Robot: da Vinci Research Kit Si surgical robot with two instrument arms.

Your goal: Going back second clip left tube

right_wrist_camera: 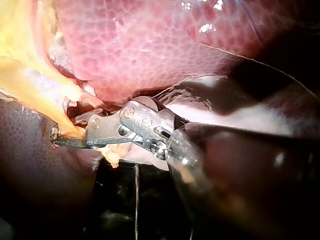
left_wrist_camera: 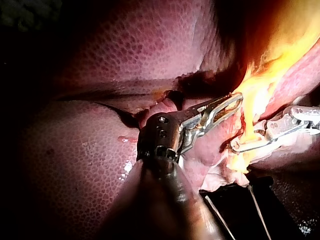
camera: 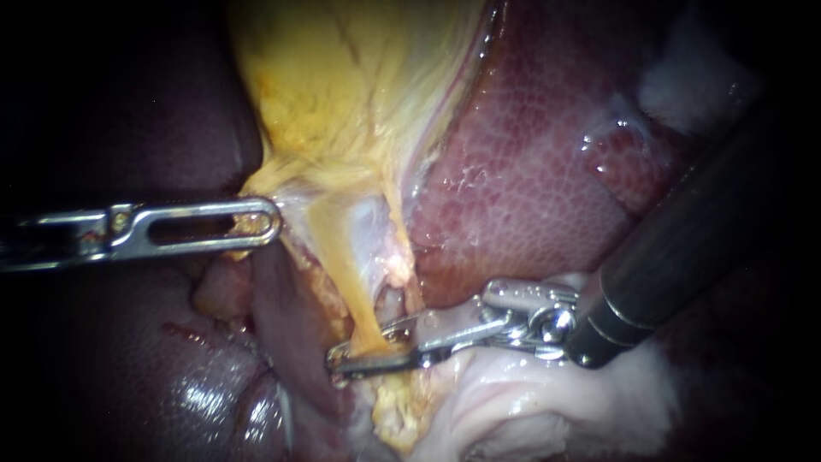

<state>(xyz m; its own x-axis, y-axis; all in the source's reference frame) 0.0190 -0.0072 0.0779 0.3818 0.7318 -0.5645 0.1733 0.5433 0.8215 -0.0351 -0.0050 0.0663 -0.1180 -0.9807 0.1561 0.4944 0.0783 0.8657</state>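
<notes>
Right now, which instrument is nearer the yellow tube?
Right. The right instrument has the tube at its tip; the left instrument holds the gallbladder edge, apart from the tube.

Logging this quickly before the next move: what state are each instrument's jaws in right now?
Left instrument: jaws shut on the gallbladder edge.
Right instrument: jaws open at the yellow tube.
</notes>
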